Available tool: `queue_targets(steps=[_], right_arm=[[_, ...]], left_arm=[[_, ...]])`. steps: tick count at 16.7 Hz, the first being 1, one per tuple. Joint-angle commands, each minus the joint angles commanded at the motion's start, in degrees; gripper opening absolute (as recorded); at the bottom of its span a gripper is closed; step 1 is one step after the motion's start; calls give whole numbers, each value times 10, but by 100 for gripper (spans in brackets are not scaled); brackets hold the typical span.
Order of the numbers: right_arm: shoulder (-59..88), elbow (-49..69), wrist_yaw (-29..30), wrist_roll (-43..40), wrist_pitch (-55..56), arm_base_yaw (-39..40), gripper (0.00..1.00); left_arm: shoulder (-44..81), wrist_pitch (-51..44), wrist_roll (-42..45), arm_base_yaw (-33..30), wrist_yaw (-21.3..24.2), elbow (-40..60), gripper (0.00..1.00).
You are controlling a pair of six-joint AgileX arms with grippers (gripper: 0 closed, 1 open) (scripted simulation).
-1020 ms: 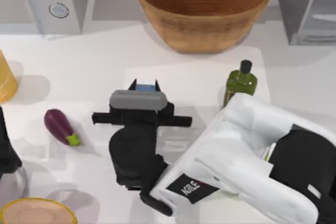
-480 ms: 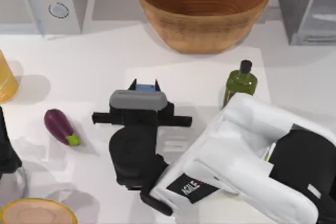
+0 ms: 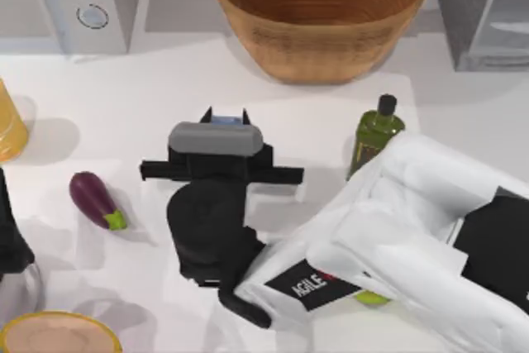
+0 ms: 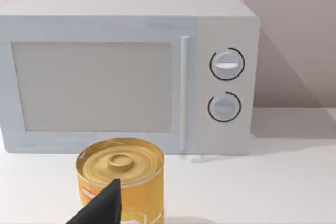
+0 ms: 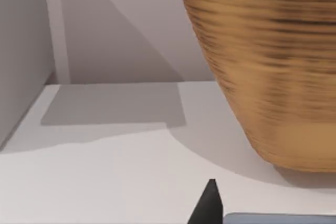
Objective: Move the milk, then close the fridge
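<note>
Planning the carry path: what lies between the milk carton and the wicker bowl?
In the top view, only bare white table separates the blue-topped milk carton, at the right pincer, from the brown wicker bowl.

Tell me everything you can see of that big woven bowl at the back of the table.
The basket is a large round bowl, tan to brown, with fine horizontal ribbing like wickerwork. It stands upright and open at the back of the white table, its inside bare as far as I can see. Its walls taper to a narrower base that casts a shadow. The right wrist view shows its ribbed side close up. Nothing touches it besides the table.
</note>
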Motion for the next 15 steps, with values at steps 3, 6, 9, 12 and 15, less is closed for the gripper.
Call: queue_targets(steps=[3,6,9,12,15], right_arm=[[1,2,-1,1,2,0,0],[-36,-18,-36,4,8,-16,0],[-123,-69,-111,7,17,-58,0],[-233,-146,-209,9,22,-133,0],[-336,-238,-315,8,20,-234,0]], left_arm=[[0,0,0,0,0,0,100],[0,0,0,0,0,0,100],[0,0,0,0,0,0,100],[0,0,0,0,0,0,100],[0,0,0,0,0,0,100]])
